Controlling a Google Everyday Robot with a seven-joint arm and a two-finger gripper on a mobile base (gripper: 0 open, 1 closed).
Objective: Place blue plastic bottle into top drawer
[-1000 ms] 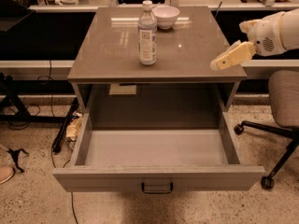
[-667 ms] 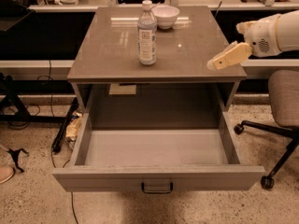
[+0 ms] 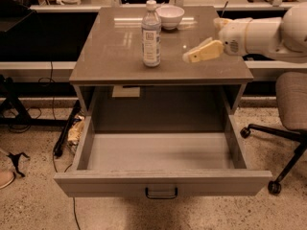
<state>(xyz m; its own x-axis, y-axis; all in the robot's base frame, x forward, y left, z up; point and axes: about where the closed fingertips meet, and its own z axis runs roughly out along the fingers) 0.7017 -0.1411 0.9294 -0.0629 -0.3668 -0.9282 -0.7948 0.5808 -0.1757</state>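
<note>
The blue plastic bottle (image 3: 151,35) stands upright on the grey-brown tabletop (image 3: 110,56), white cap up and label facing me. My gripper (image 3: 193,52) hovers above the tabletop to the right of the bottle, a short gap away, reaching in from the right on a white arm (image 3: 268,32). Its cream fingers are open and hold nothing. The top drawer (image 3: 163,182) is pulled fully out below the tabletop, with an empty grey inside and a dark pull handle (image 3: 161,193) at the centre of its front.
A white bowl (image 3: 170,16) sits on the tabletop behind the bottle. An office chair (image 3: 290,104) stands at the right of the drawer. Cables and a dark stand (image 3: 14,114) lie on the floor at the left. A long counter runs behind the table.
My gripper and arm have moved left over the tabletop, from its right edge toward the bottle. The bottle, bowl and drawer have not moved.
</note>
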